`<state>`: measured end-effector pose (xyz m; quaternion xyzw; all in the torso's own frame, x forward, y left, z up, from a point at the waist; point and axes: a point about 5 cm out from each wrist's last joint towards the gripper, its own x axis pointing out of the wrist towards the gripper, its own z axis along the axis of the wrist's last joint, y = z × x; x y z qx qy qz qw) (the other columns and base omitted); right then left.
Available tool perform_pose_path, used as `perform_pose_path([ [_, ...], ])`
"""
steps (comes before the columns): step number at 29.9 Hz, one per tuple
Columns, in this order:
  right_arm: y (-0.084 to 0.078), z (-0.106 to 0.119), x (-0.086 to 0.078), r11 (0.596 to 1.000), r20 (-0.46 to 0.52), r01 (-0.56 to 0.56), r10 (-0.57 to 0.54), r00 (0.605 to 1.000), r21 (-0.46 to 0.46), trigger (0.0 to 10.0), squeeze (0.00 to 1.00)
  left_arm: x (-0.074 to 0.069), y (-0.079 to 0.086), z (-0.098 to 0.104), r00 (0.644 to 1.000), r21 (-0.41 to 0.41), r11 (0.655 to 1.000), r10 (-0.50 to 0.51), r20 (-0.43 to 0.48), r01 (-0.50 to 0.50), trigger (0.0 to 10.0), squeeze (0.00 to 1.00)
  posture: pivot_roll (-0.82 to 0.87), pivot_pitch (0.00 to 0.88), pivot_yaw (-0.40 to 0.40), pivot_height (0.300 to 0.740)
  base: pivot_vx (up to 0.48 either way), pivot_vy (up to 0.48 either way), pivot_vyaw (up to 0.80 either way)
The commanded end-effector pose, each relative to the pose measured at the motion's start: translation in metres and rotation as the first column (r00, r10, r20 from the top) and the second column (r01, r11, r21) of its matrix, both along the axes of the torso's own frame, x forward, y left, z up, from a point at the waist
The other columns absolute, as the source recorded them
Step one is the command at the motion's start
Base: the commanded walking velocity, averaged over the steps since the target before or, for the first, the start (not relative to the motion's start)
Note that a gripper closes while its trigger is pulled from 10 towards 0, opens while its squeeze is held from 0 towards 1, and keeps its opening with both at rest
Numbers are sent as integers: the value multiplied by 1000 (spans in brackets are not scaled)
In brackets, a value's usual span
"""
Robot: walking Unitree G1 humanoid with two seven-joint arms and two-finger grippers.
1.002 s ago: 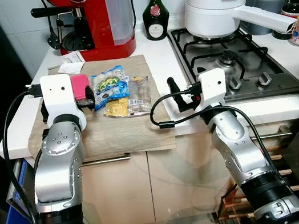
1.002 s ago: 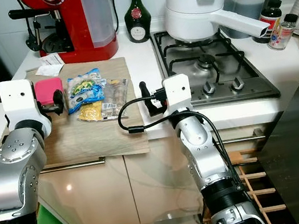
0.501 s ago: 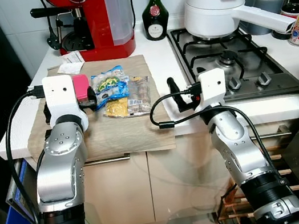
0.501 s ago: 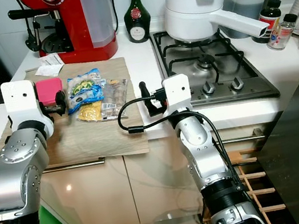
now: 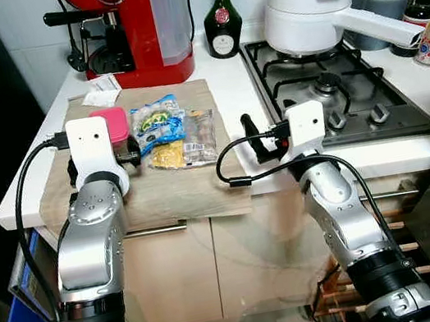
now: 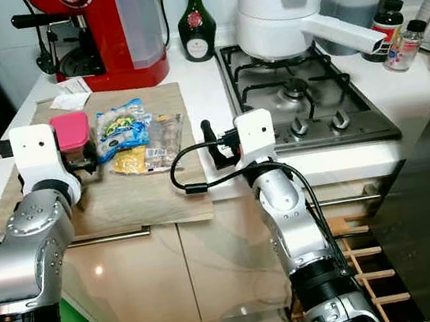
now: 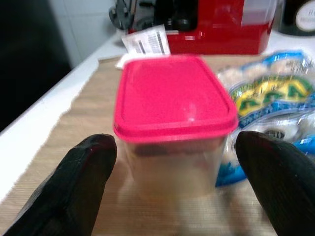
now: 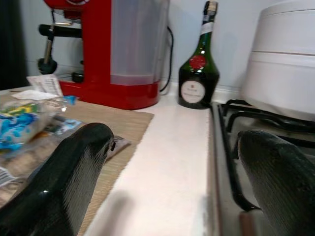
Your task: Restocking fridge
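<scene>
The pink-lidded container point(image 7: 173, 123) stands upright on the woven mat point(image 5: 167, 194) at the left part of the surface point(image 5: 230, 83), well ahead of its front edge. In the left wrist view it sits squarely between the two black fingers point(image 7: 74, 187), slightly ahead of their tips, neither finger touching its clear wall. The left tool point(image 5: 123, 149) is spread wide, wider than the container, and holds nothing. From that tool the container lies at 12 o'clock, dead ahead along the fingers' own line. The container's longer side appears to run along the approach, so the fingers would close across its narrower width; this is a judgement from the wrist view.

Just beside the container at its 3 o'clock lies a blue-and-white food packet point(image 5: 156, 121), with a yellow packet point(image 5: 166, 156) and a clear packet point(image 5: 200, 134) beyond it on the same mat. The blue packet is close enough that one finger may brush it on a forward advance.

The right tool point(image 5: 257, 138) hovers above the surface near its edge by the hob point(image 5: 337, 98), its fingers spread wide and empty, well apart from the container. The left arm is plainly the nearer one.

A red coffee machine point(image 5: 133, 25) and a paper slip point(image 5: 102, 85) stand at 12 o'clock behind the mat.
</scene>
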<state>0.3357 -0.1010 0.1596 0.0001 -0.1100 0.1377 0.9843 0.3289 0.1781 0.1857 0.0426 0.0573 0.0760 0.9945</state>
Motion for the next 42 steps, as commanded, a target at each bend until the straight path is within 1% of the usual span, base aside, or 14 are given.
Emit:
perform_pose_path([
  [1,3,3,-2,999,2,-38,38,999,11,10000,47,1,-2,-1,1000,4,1000,-11,3,11,10000,0,-29,0,-10,740,0,0,0],
  [7,5,3,-8,988,-36,-150,152,988,33,10000,47,8,-2,-3,1000,20,1000,-16,3,16,10000,0,-32,0,-8,740,0,0,0],
  [14,13,18,-17,939,-31,-344,344,938,21,10000,47,19,1,-4,999,30,1000,-4,32,3,10000,0,-43,0,-3,740,0,0,0],
  [18,16,18,-18,930,-35,-367,367,929,20,10000,43,23,1,-4,999,28,1000,-4,39,3,10000,0,-43,0,-5,740,0,0,0],
  [19,17,18,-18,927,-38,-374,374,927,18,10000,43,24,1,-5,999,27,1000,-4,40,3,6980,0,-42,0,-5,740,0,0,0],
  [20,18,18,-18,926,-39,-378,378,925,17,10000,43,25,1,-5,999,26,1000,-5,41,4,6980,0,-42,0,-5,740,0,0,0],
  [21,18,18,-18,925,-42,-379,379,924,17,10000,43,27,0,-6,999,17,1000,-3,38,2,0,0,-40,0,-5,740,0,0,0],
  [24,19,17,-17,927,-52,-374,374,926,19,10000,39,31,0,-8,999,-13,1000,7,37,-7,0,0,-37,0,-7,740,0,0,0],
  [25,22,16,-17,924,-63,-382,383,922,21,10000,39,38,2,-10,999,-41,999,29,28,-28,0,0,-38,0,-6,740,0,0,0],
  [30,27,16,-20,909,-70,-416,417,906,29,10000,43,42,1,-10,999,-33,999,31,32,-30,0,0,-46,0,-3,740,0,0,0],
  [31,29,15,-22,901,-73,-433,434,898,31,10000,39,43,-1,-9,999,-25,999,23,37,-22,0,0,-48,0,-3,740,0,0,0],
  [32,32,18,-24,868,-95,-493,497,862,66,10000,39,44,-4,-9,999,-23,1000,7,44,-6,0,0,-52,0,-2,740,0,0,0],
  [34,33,20,-25,854,-95,-516,520,849,67,10000,35,45,-6,-9,999,-24,1000,1,47,0,0,0,-54,0,-3,740,0,0,0],
  [42,30,21,-20,883,-85,-466,470,879,59,10000,31,46,-6,-4,995,-20,1000,-16,103,18,0,0,-48,0,-10,740,0,0,0],
])
